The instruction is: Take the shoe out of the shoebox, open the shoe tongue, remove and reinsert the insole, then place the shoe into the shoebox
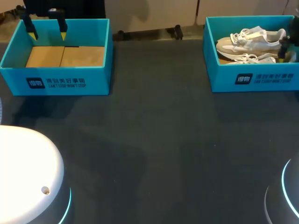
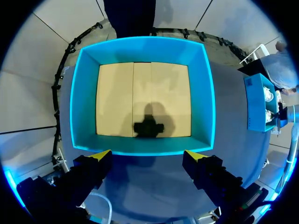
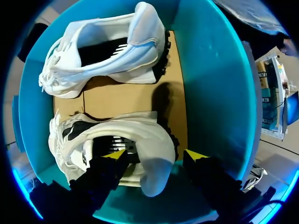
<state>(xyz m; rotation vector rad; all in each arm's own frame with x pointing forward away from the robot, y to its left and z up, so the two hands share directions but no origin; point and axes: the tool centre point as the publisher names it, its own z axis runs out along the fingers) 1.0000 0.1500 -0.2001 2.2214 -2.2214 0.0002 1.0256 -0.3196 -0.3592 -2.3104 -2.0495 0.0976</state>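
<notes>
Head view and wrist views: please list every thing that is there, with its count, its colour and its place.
left shoebox: one, teal, table's far left, only a cardboard floor inside.
right shoebox: one, teal, table's far right.
shoes: two, white and beige, inside the right shoebox.
table: one, dark, under both boxes.
left fingers: two, yellow-tipped, open above the left shoebox.
right fingers: two, yellow-tipped, open, astride one shoe's heel.

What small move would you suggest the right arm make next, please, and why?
Probably shut the right gripper on the heel of the shoe under it: its open fingers straddle that heel, one tip over the shoe's opening, the other outside, inside the shoebox. Nothing is gripped yet.
</notes>
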